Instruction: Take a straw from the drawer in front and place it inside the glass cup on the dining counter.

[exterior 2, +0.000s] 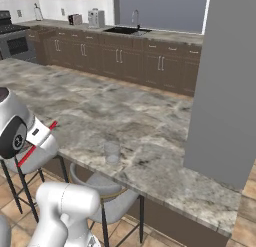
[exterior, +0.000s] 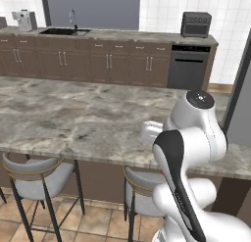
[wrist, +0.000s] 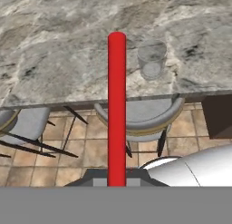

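The thin, straight, bright-red straw is smooth and matte with a rounded top. In the hand view it stands up from the bottom centre, pinched by the tool, whose jaws are pressed together around its middle part; the fingertips themselves are mostly cut off at the frame's edge. In the right base view the straw runs slanted past the arm's wrist, its middle hidden behind a white block, so two short red lengths show.

One small, clear glass cup, a plain cylinder with a thicker base, stands upright near the front edge of the tabletop, a long slab of grey-beige veined marble on a dark brown base. The straw is in the air on the stool side of that edge, apart from the cup. In the right base view the cup is faint and hard to pick out against the veining.

Two grey-cushioned stools with thin dark metal legs are tucked beneath, over tan floor tiles.
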